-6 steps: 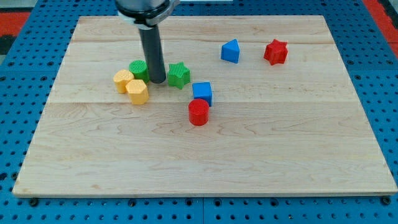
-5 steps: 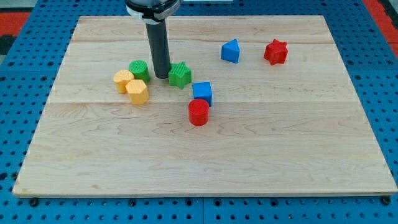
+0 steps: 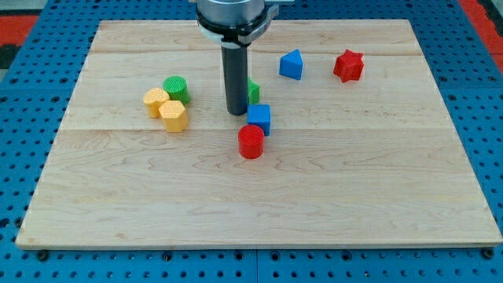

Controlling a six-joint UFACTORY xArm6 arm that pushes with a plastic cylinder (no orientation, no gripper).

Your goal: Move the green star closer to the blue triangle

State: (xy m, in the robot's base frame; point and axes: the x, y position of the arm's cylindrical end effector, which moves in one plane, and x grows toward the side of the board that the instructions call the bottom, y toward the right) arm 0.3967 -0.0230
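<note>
The green star (image 3: pixel 253 92) is mostly hidden behind my dark rod; only its right edge shows. My tip (image 3: pixel 236 112) rests on the board just left of and below the star, touching or nearly touching it. The blue triangle (image 3: pixel 291 64) stands up and to the right of the star, a short gap away. The blue cube (image 3: pixel 258 119) sits just right of my tip, below the star.
A red cylinder (image 3: pixel 251 142) lies below the blue cube. A green cylinder (image 3: pixel 175 88) and two yellow blocks (image 3: pixel 156 101) (image 3: pixel 174 115) cluster at the left. A red star (image 3: pixel 348 65) sits at the upper right. The wooden board (image 3: pixel 259 204) lies on blue pegboard.
My rod has moved to the view's right, from beside the green cylinder, pushing the green star right and slightly up, nearer the blue triangle. The other blocks have hardly moved.
</note>
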